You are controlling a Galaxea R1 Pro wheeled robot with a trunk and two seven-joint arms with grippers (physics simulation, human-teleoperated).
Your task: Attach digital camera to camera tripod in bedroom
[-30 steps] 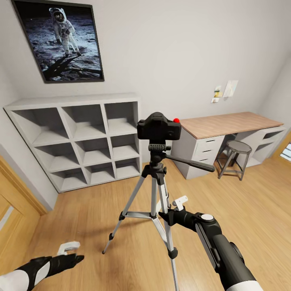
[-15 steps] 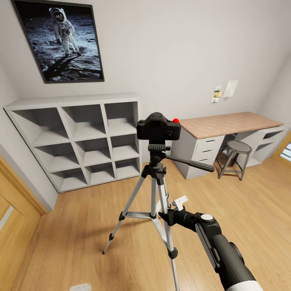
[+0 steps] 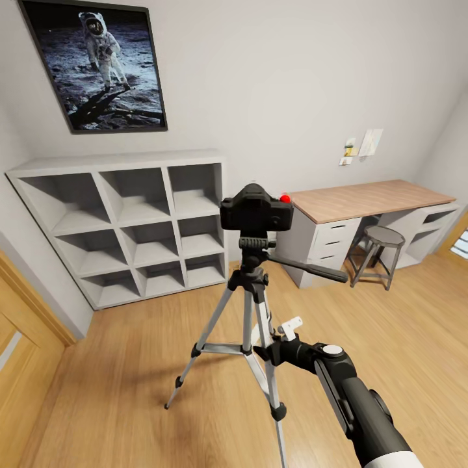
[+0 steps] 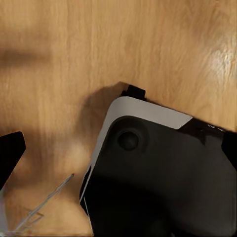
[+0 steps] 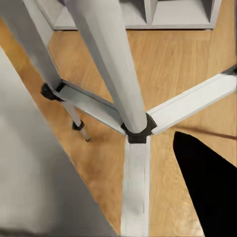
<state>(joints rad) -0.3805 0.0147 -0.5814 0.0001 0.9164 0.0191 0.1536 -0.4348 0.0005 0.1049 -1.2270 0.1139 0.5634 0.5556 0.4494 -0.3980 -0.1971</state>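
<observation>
Taking the camera tripod (image 3: 252,325) as the landmark, the grey cube shelf (image 3: 130,221) stands against the wall behind it and to its left, empty of anything the task needs. The digital camera (image 3: 255,209) sits squarely on top of the tripod's head, its red mark at the upper right corner, so the mount looks made or very nearly so. The pan handle (image 3: 305,267) sticks out rightward from the head, toward the desk (image 3: 370,198) and stool (image 3: 380,237) beyond. The right gripper (image 3: 291,326) hangs low by the tripod's centre column, just right of it and below the handle; whether its fingers are spread or closed cannot be told. My advice: draw that arm back gently and straight, keeping clear of leg and handle, lest a knock topple the stand.
</observation>
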